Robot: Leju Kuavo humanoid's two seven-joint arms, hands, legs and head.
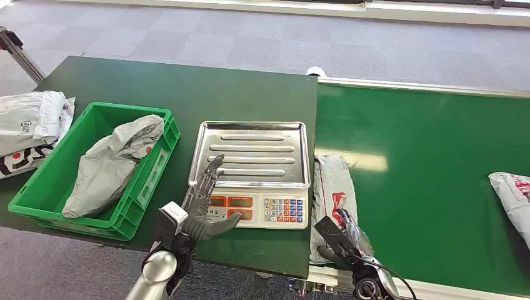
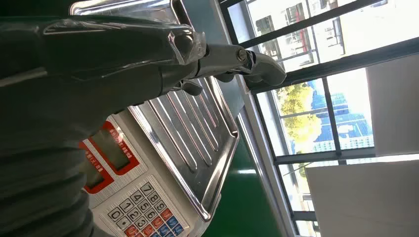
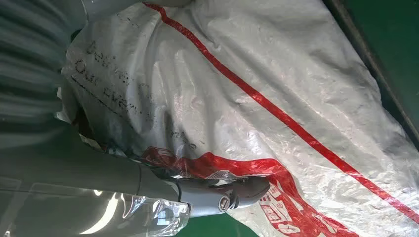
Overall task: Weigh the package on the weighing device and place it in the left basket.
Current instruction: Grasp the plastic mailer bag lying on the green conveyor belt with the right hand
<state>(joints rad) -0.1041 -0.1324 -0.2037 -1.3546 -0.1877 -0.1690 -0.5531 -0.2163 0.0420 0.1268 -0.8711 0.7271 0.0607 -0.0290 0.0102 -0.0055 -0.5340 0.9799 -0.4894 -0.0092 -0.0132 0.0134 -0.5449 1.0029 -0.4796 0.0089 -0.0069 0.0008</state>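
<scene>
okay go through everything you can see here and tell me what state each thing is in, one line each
Scale tray: empty, nothing on it.
Green basket: holds one grey package.
Package on the belt: lying flat beside the scale, right hand on its near end.
Left hand: fingers apart, holding nothing, over the scale's front.
Package at the belt's right edge: lying untouched.
Bags left of the basket: piled on the table.

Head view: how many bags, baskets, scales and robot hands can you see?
Grey bags: 5, in the basket, beside the scale, two at the far left, at the right edge
Green baskets: 1
Scales: 1
Robot hands: 2, left robot hand, right robot hand
Total: 9
</scene>
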